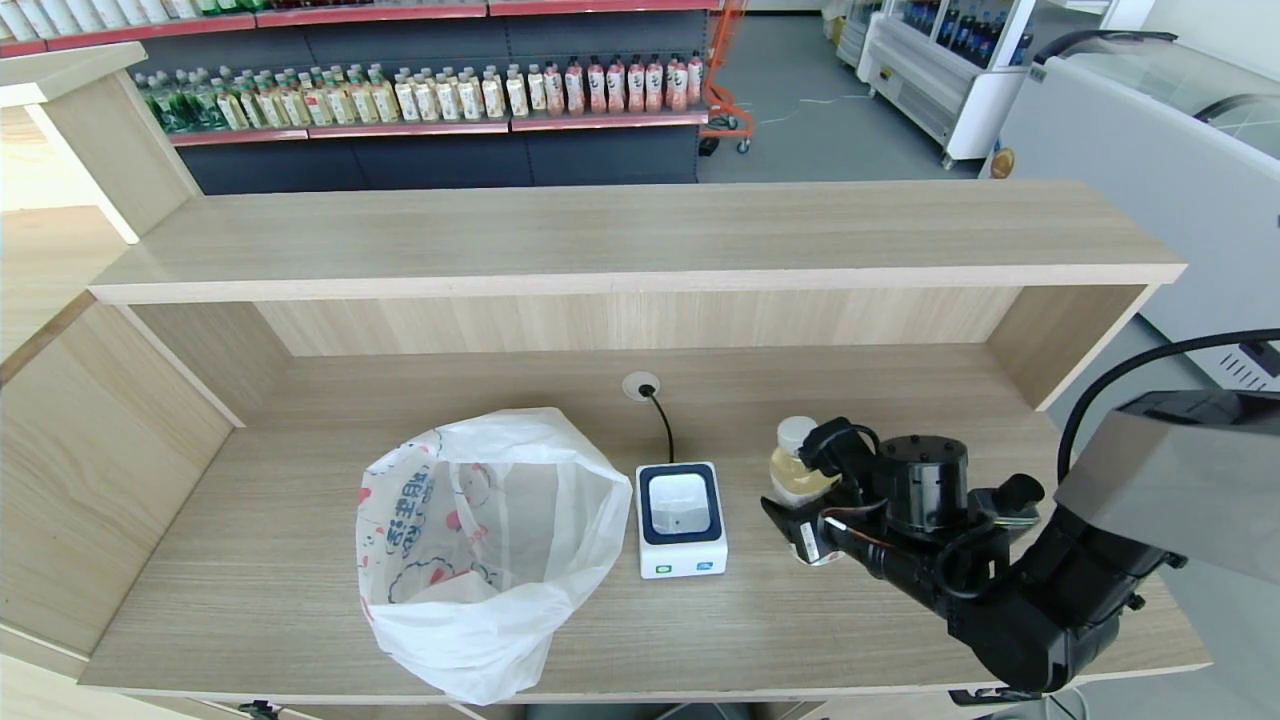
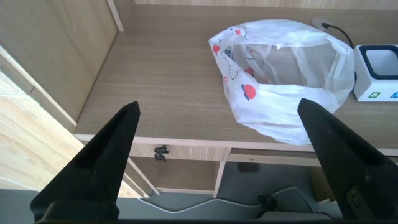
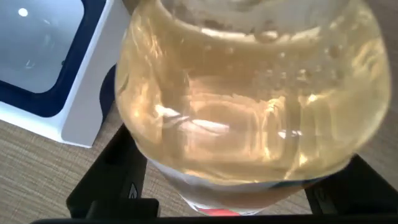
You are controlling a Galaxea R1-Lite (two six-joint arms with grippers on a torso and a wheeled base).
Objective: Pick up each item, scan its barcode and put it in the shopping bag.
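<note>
Bottle [image 1: 795, 470] tight between right fingers [image 3: 102, 193] beside scanner [image 1: 681, 518]; left fingers [image 2: 99, 168] wide apart, empty

The wooden counter [image 1: 250, 560] is viewed by the head camera from high above its near edge, facing forward and down, and the shop shelves [image 1: 420, 90] beyond are taken in. The left wrist view is taken from outside the counter's near left corner, past the fingers [image 2: 106, 162] of the left gripper [image 2: 219, 106]. It is aimed across the top toward the shopping bag [image 2: 280, 106] and the scanner [image 2: 376, 71], from some way off. The right wrist view is held very close to the bottle [image 3: 249, 106], with the scanner's edge caught beside it. Bag, scanner and bottle are shared with the head view.
</note>
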